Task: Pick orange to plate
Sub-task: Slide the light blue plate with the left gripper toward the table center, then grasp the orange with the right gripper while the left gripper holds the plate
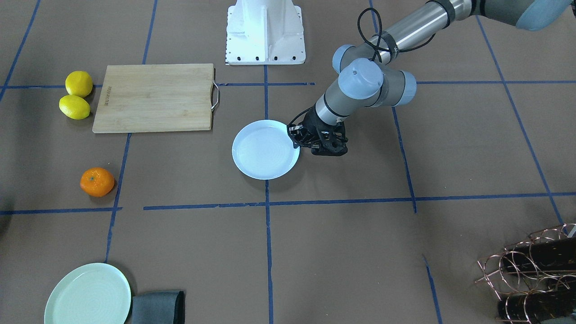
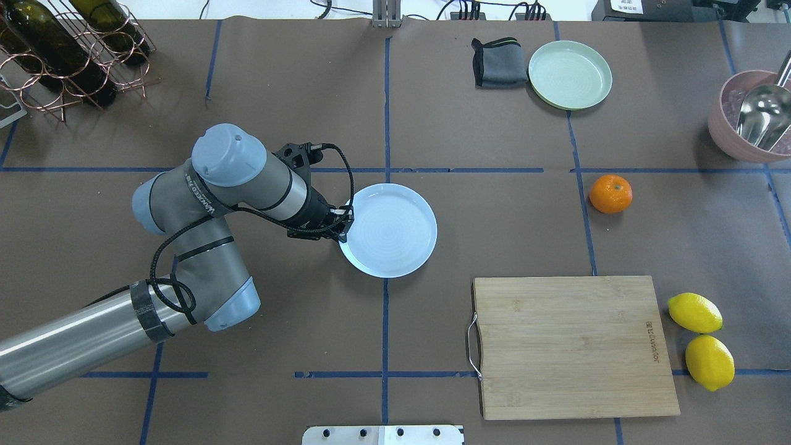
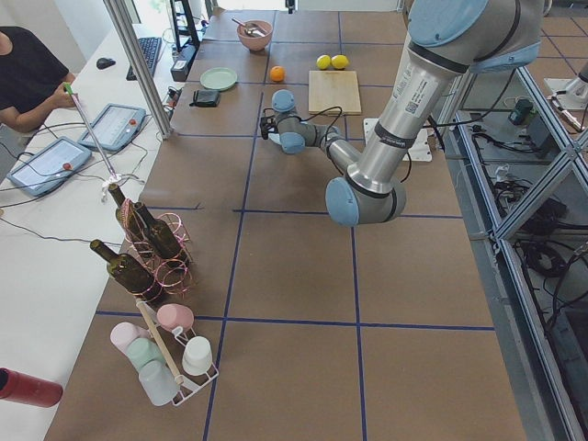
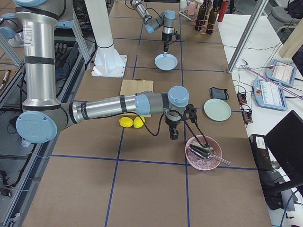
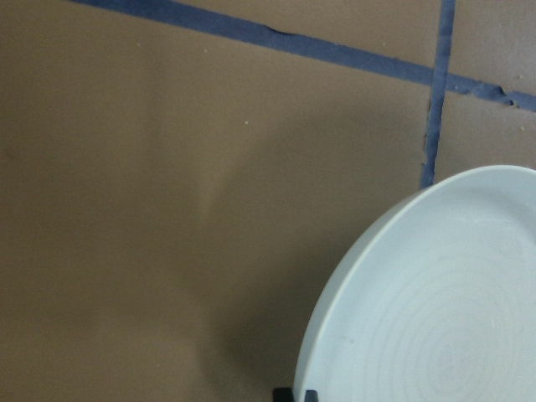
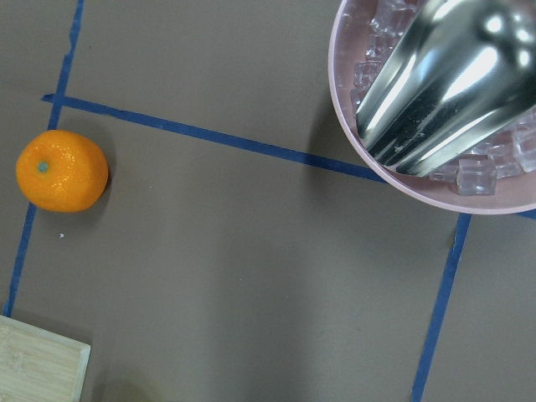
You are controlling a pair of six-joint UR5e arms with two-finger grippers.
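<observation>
**Orange (image 2: 610, 193) loose on the worktop (image 2: 494, 216), plate (image 2: 395, 232) pinched at the rim**

Nearest the base, a flat bamboo cutting board (image 2: 575, 346) with a wire handle. Just beside its right edge, two waxy yellow lemons (image 2: 694, 313).

Farther out, mid-worktop, the plate: round, glossy, bluish white, shallow, faintly ringed inside a raised rim. At its left edge the left gripper (image 2: 345, 225), fingers (image 5: 283, 395) set close on either side of the rim, seemingly grasping it.

Level with the plate but well apart to the right, the orange: small, round, bright, finely pebbled, greenish stem dimple up, bare on brown paper beside a blue tape line. Probably light and firm with a little give, apt to roll at a nudge. Best taken from above across the widest girth, squeezed gently to spare the skin. Above the worktop between orange and pink bowl (image 2: 735, 133), the right gripper (image 4: 174, 135), seen only from the side. Cannot tell whether clenched or released.

Farthest off, ice cubes and a steel scoop (image 2: 763, 114) in that bowl, a pale mint-green plate (image 2: 570, 74), a folded grey cloth (image 2: 499, 63) just beside it, and a copper wire rack (image 2: 62, 80) of dark bottles.
</observation>
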